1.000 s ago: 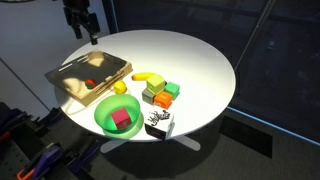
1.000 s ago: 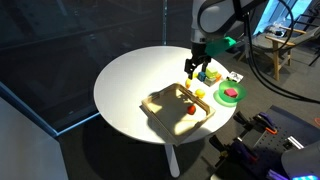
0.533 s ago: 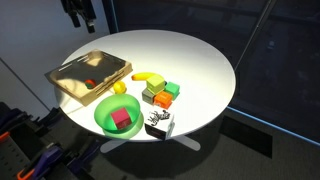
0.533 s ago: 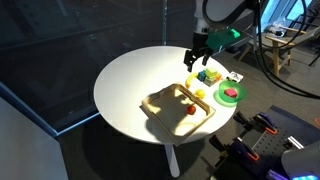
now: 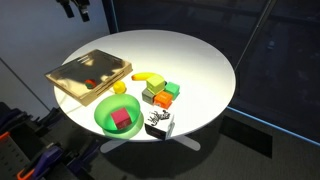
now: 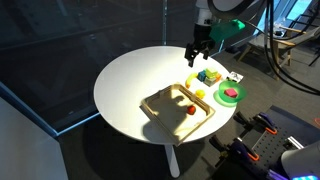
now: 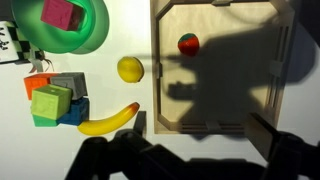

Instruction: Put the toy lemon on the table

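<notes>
Toy lemon (image 7: pixel 130 69) rests on the table (image 5: pixel 190 60), just beside the wooden tray (image 5: pixel 75 72); my gripper (image 6: pixel 198 57) has risen well clear, fingers apart, empty; I'd judge placement done.

Light from overhead: white table (image 5: pixel 190 60) top bright, near clipped; surroundings dim. Wrist view: hard dark shadow across wooden tray (image 7: pixel 235 25); lower frame black, soft. Exterior views low-resolution.
</notes>
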Controlling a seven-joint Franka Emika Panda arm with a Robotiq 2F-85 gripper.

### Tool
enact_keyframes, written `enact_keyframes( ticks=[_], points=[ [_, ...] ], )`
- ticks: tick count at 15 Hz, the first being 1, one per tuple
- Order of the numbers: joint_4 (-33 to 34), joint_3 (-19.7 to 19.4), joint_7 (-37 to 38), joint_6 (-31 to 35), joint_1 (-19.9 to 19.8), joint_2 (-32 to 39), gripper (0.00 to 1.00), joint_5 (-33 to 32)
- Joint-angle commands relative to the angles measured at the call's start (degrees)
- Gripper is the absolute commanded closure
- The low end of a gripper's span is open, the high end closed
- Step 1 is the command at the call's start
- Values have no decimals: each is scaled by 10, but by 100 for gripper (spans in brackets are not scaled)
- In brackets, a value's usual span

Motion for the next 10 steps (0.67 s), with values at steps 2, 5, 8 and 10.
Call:
enact_keyframes(
  ticks=[2,5,8,10],
  points=[
    [-9,9,4,-37,2,-36,0,-7],
    [-10,14,4,-55,3,-45,0,-1],
    [-14,18,3,-61,3,-49,0,1],
    [-4,17,0,-53,1,-32,0,0]
  ],
)
